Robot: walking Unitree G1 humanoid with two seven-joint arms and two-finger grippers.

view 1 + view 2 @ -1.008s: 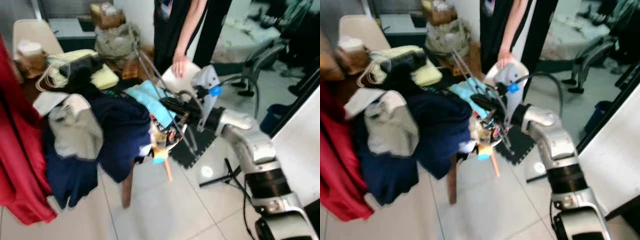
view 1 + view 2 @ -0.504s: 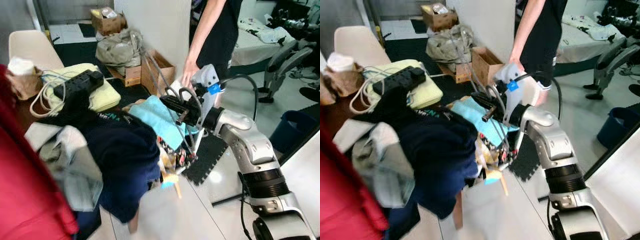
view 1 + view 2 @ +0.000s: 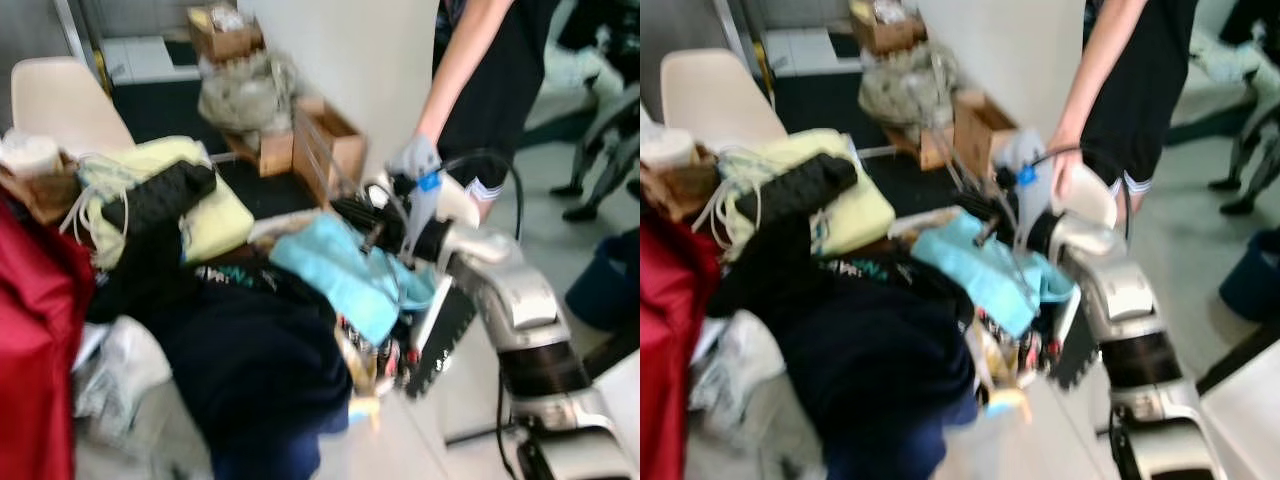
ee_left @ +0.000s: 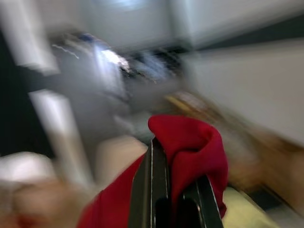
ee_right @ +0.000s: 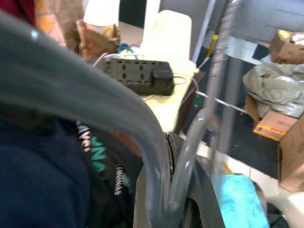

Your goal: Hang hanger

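Grey hanger: we see the hanger (image 5: 156,156), a translucent grey one, in the right wrist view, its curved bar sweeping across the frame and running down into the right claw (image 5: 166,209), whose two black fingers are clamped together on it.
Right claw in the head views: right of centre in the left eye view, the right claw (image 3: 365,212) reaches over the clothes pile (image 3: 250,350); blur hides the hanger's outline there.
Left claw: in the left wrist view the left claw (image 4: 173,199) is pinched together on a fold of red cloth (image 4: 190,147), and the same red cloth (image 3: 35,350) fills the lower left edge of the left eye view.
Surroundings: a light blue cloth (image 3: 345,275) lies just under the right claw, a black power strip (image 5: 137,76) rests on a yellow cushion (image 3: 215,215) in the upper left, and a person's hand (image 3: 415,160) is just behind the right wrist.
Step, as we judge it: carrying the hanger, with nowhere to hang it in sight yet.
Risk one: the hanger's bar could snag the light blue cloth or the pile as the arm moves, dragging clothes off.
Risk two: the grip sits on a smooth curved bar, so a sharp swing might let it twist or slide.
Risk three: the person's hand is near enough that a swing of the arm could strike it.
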